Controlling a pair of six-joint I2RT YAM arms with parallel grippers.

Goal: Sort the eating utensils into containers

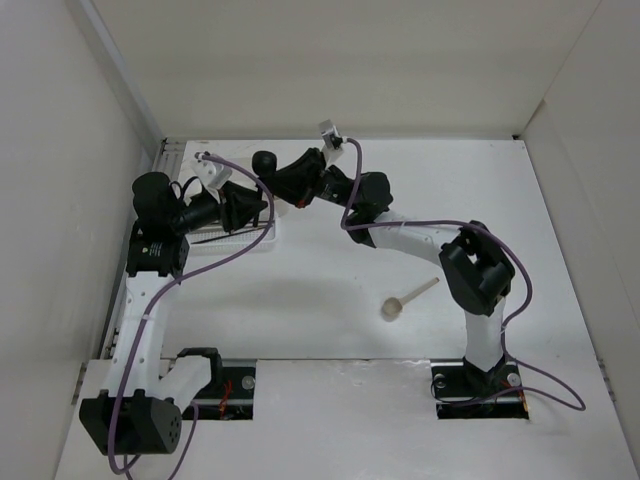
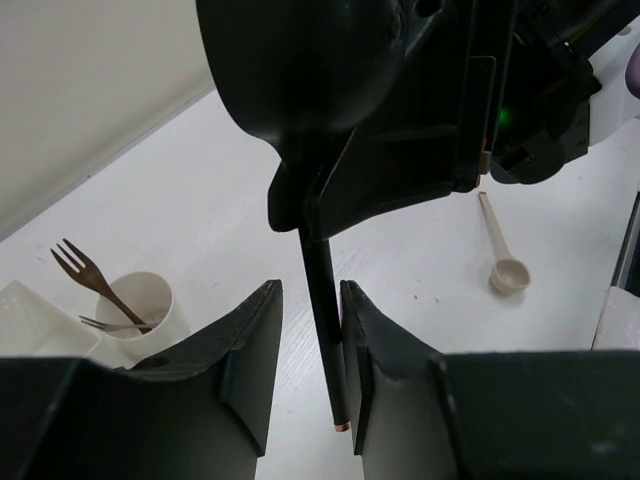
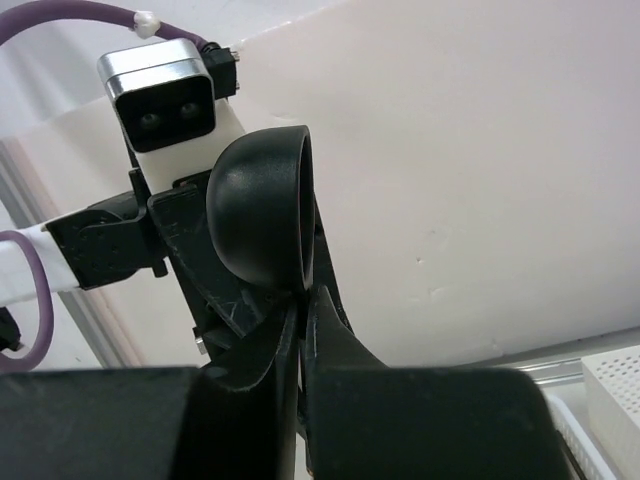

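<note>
**Robot body.** Two arms of white tubular links (image 1: 135,335) and bulky matte-black joint housings (image 1: 478,268) rose from black bases (image 1: 135,428). A purple cable (image 3: 70,14) trailed along each arm. Each wrist bore a silver-faced, twin-lens camera (image 3: 160,92) on a white block. The fingers (image 2: 250,360) were wedge-shaped black plastic. A green indicator lamp (image 2: 503,117) glowed on one housing.

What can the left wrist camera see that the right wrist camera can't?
Only the left wrist: a beige spoon lying loose, and a round cup holding a brown fork and a grey fork. Only the right wrist: the left arm's camera. Both: the black spoon, between the left gripper fingers, pinched by the right gripper.
</note>
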